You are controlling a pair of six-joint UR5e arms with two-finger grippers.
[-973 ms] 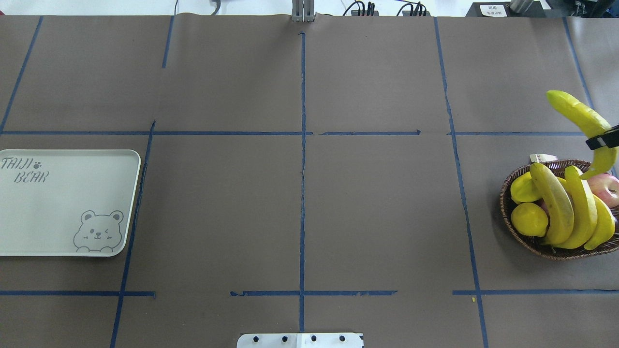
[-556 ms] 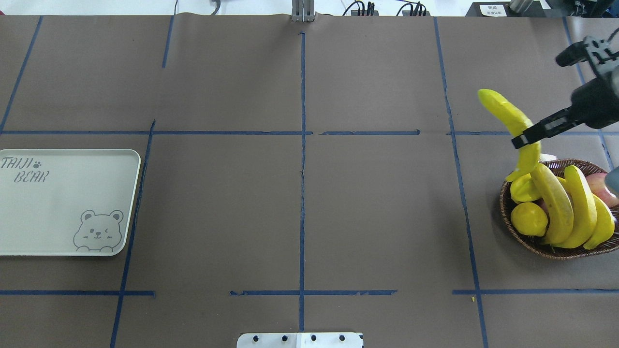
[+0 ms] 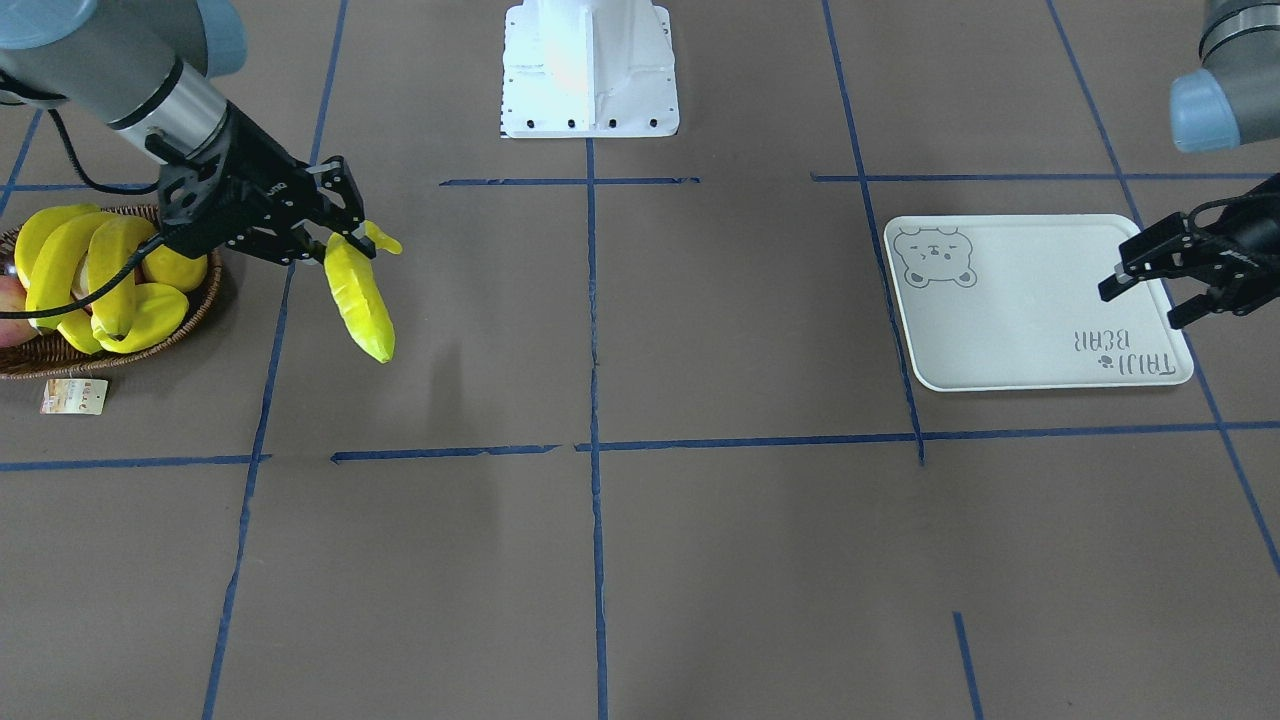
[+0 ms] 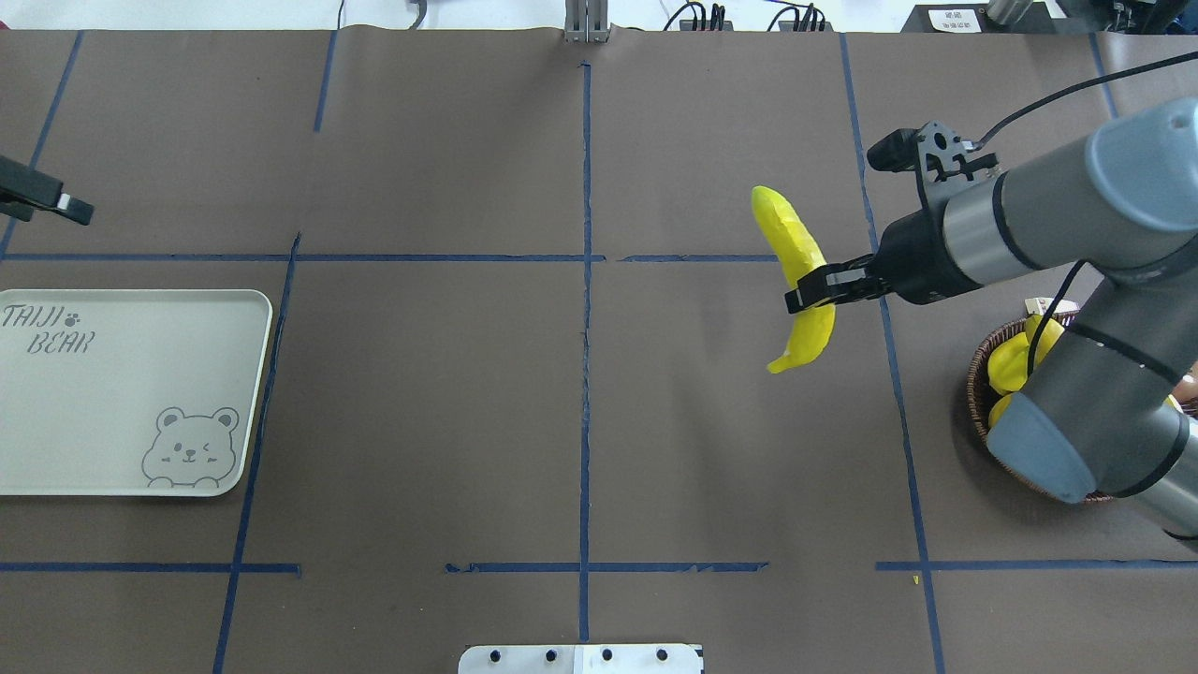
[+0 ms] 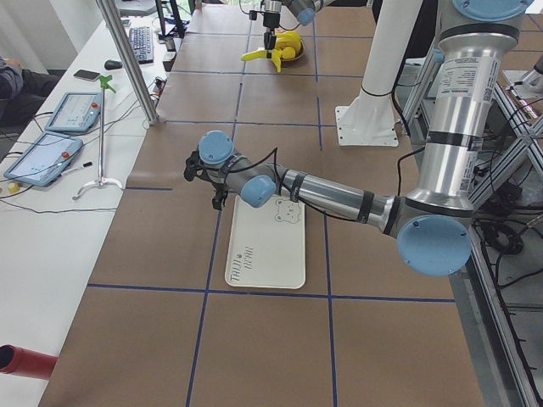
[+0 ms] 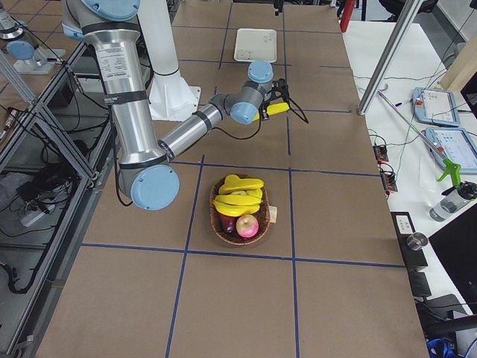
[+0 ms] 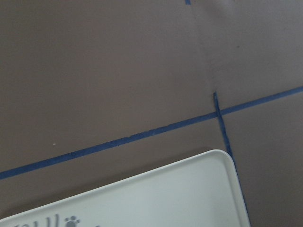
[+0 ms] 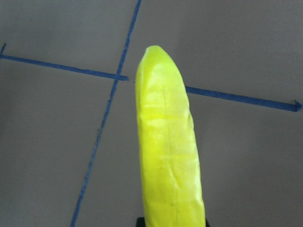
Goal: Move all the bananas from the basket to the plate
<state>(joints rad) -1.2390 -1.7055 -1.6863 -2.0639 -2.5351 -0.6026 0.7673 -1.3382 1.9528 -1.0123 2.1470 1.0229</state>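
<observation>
My right gripper is shut on one yellow banana and holds it in the air over the table, left of the basket. The banana also shows in the front view and fills the right wrist view. Three more bananas lie in the dark wicker basket, which the right arm mostly hides in the overhead view. The white bear plate lies bare at the far left. My left gripper is open and empty above the plate's outer edge.
The basket also holds an apple and other short yellow fruit. Its paper tag lies beside it on the table. Blue tape lines cross the brown table cover. The robot's white base stands at the table's middle edge.
My right gripper has carried the banana leftward, away from the basket and toward the table's middle. The right arm now covers most of the basket. The left gripper has come into the overhead view.
</observation>
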